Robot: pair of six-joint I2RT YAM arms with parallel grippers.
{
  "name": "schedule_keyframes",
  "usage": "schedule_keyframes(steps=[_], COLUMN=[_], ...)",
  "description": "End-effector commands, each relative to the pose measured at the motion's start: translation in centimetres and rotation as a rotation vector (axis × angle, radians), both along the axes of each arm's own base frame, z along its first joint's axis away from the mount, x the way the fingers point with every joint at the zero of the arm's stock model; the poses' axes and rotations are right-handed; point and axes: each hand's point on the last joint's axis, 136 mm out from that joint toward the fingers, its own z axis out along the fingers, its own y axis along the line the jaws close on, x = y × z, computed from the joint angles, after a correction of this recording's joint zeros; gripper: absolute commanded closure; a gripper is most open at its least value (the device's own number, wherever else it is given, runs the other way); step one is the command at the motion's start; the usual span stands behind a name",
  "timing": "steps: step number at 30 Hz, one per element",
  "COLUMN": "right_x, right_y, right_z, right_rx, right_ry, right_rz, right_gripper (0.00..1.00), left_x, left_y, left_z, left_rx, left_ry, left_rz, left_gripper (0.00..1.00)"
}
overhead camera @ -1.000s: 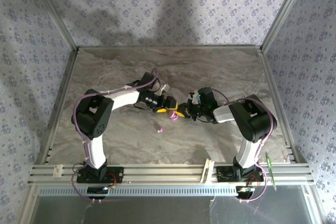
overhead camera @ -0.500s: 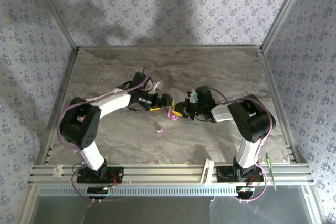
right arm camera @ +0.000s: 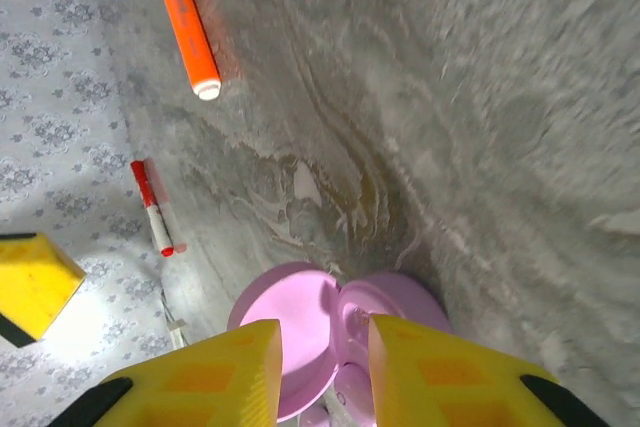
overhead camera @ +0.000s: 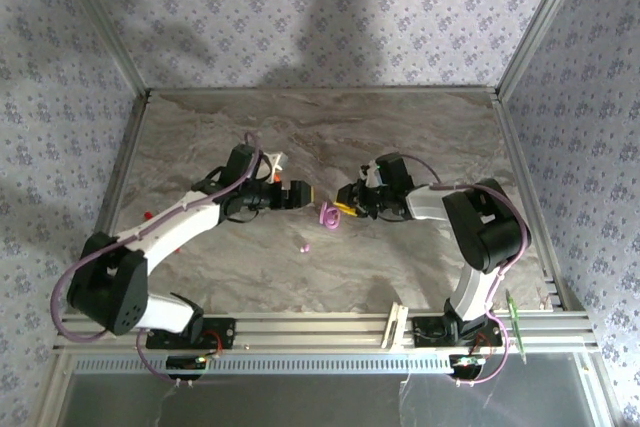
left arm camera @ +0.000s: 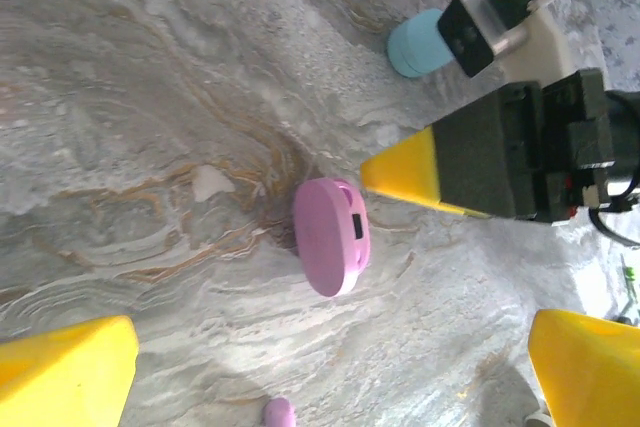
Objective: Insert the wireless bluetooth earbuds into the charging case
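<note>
The pink charging case [right arm camera: 288,302] lay open, with one pink earbud [left arm camera: 279,412] outside it. The left gripper [left arm camera: 330,347] was wide open and empty. The right gripper [right arm camera: 325,335] was open a little beside the case.

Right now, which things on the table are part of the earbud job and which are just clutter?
Job:
- pink charging case, lid open
- pink earbud, loose on the table near the case
- cyan rounded item, possibly a second case, cannot tell

Lying about:
- orange pen
- small red and white stick
</note>
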Motion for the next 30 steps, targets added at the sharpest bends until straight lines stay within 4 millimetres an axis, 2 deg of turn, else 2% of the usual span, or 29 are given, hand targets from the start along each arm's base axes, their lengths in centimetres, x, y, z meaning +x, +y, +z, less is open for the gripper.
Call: schedule_keyframes(steps=[1,6,12,30], right_x=[0.6,1.2,0.6,-2.6], right_y=[-1.1,0.2,1.7,1.3], right_z=[-0.6,-1.3,-2.3,-2.6], right_rx=[-0.058,-0.042,-0.059,-0.096], right_ry=[-0.005,0.001,0.018,0.035], right_rz=[0.006,0.050,0.096,0.081], right_gripper=[0.70,0.71,0.74,0.77], left_x=[-0.3,-1.3,-1.9,-3.7], left_y=[1.8,2.5,3.0,3.3], left_z=[-0.2,-1.2,-2.0,-3.1], left_rx=[0.038,0.052,0.054,0.057], left_ry=[-0.018,0.000,0.012,0.050], left_rz=[0.068,0.078,0.089,0.060], left_gripper=[0.00,0.00,0.00,0.00])
